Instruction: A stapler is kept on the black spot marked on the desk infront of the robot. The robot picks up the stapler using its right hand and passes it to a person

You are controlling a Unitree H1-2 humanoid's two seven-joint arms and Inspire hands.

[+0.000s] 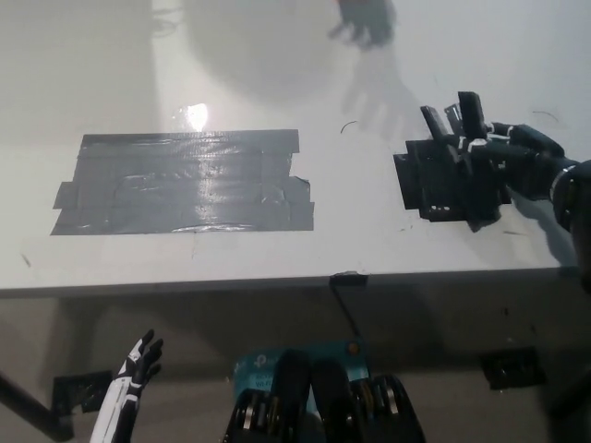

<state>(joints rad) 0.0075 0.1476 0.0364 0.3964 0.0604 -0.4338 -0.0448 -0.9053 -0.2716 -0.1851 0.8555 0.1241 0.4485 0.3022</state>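
My black right hand is over the right side of the white desk, shut on a black stapler. The stapler's end sticks up out of the fingers towards the far side. Hand and stapler hang over the small black spot, hiding its right part. At the far edge of the desk a dark hand-shaped shadow of a person reaches in, with a wider shadow trailing down to the stapler. My white left hand rests low at the lower left, below the desk's front edge, fingers apart.
A large patch of grey tape covers the left-middle of the desk. A bright light glare sits just above it. The desk's front edge runs across the picture, with a small black clip on it.
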